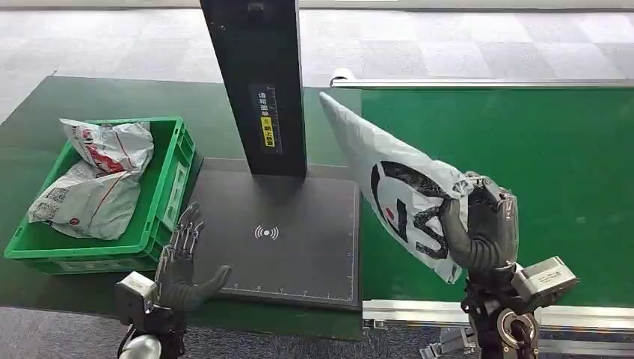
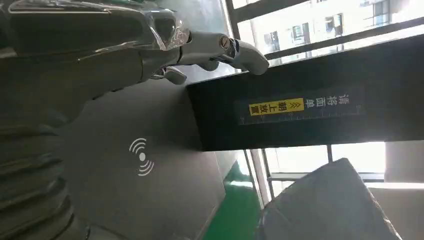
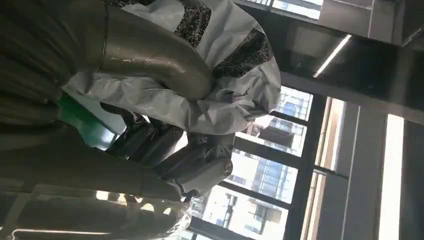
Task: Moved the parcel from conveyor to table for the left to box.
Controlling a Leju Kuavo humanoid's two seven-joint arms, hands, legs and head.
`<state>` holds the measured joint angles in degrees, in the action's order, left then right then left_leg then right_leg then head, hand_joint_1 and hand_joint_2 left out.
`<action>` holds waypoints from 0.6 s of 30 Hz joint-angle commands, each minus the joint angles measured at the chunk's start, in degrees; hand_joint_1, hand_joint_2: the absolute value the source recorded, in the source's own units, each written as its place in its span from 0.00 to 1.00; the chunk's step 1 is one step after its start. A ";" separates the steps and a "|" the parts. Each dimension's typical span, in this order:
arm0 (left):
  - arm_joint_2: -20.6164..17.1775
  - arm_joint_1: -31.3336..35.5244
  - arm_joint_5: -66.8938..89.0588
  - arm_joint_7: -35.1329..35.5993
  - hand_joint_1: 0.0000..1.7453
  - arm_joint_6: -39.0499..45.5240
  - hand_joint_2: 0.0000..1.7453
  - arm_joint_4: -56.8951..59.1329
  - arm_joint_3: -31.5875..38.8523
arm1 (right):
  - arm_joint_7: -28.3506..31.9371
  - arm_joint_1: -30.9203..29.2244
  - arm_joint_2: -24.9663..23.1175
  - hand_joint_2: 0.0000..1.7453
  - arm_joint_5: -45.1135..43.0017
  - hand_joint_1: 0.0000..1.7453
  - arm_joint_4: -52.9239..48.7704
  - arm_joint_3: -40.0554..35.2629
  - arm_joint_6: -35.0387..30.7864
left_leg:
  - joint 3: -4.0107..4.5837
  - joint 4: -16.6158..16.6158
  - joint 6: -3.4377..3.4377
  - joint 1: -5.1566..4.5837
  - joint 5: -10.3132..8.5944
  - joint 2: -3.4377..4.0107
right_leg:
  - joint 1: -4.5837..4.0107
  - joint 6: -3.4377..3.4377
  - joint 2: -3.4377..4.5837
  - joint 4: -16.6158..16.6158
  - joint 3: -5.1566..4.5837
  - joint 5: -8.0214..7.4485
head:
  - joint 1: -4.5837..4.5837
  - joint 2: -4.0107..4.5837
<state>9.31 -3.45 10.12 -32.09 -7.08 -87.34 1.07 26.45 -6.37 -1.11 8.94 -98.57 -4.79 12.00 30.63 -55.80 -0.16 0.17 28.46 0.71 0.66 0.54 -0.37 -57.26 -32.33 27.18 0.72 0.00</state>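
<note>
My right hand (image 1: 482,228) grips a white plastic parcel (image 1: 389,179) with black print, held up on edge above the seam between the green conveyor (image 1: 538,157) and the dark scanner plate (image 1: 284,239). In the right wrist view the thumb (image 3: 150,55) and fingers (image 3: 165,150) clamp the crumpled parcel (image 3: 235,95). My left hand (image 1: 179,262) hovers with fingers spread and nothing in it, at the near left corner of the plate beside the green crate (image 1: 161,198). The left wrist view has the left hand (image 2: 150,50) over the plate (image 2: 150,185), with the parcel (image 2: 330,205) dark beyond.
The green crate holds two white parcels (image 1: 97,179) with red print. A black upright post (image 1: 258,82) with a yellow label rises from the back of the plate. A metal rail (image 1: 419,310) borders the conveyor's near edge.
</note>
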 commanded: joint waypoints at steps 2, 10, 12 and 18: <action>0.06 0.99 0.10 0.01 0.00 -0.12 1.00 1.61 2.03 | 0.06 -2.26 2.14 1.00 -0.31 1.00 3.45 -3.25 -0.36 | 0.00 0.05 -0.02 0.04 -0.05 0.02 | -0.04 -0.04 0.11 0.11 0.00 -0.10 | 0.00 0.00; 0.06 0.99 0.10 0.01 0.00 -0.12 1.00 1.61 2.03 | 0.06 -2.26 2.14 1.00 -0.31 1.00 3.45 -3.25 -0.36 | -0.03 0.03 0.00 0.02 -0.01 0.02 | -0.02 -0.01 0.08 0.07 0.02 -0.04 | 0.00 0.00; 0.06 0.99 0.10 0.01 0.00 -0.12 1.00 1.61 2.03 | 0.06 -2.26 2.14 1.00 -0.31 1.00 3.45 -3.25 -0.36 | -0.03 0.06 0.00 0.03 -0.03 0.01 | -0.03 -0.01 0.08 0.11 0.03 -0.06 | 0.00 0.00; 0.06 0.99 0.10 0.01 0.00 -0.12 1.00 1.61 2.03 | 0.06 -2.26 2.14 1.00 -0.31 1.00 3.45 -3.25 -0.36 | -0.01 0.05 -0.01 0.03 -0.03 0.01 | -0.03 -0.02 0.08 0.09 0.02 -0.07 | 0.00 0.00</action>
<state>9.31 -3.32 10.14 -32.09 -7.08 -87.54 1.81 26.45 -6.76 0.24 8.92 -98.20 -6.82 11.91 30.64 -55.80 -0.16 0.17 28.47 0.71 0.67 0.55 -0.37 -57.25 -32.34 27.18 0.72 0.00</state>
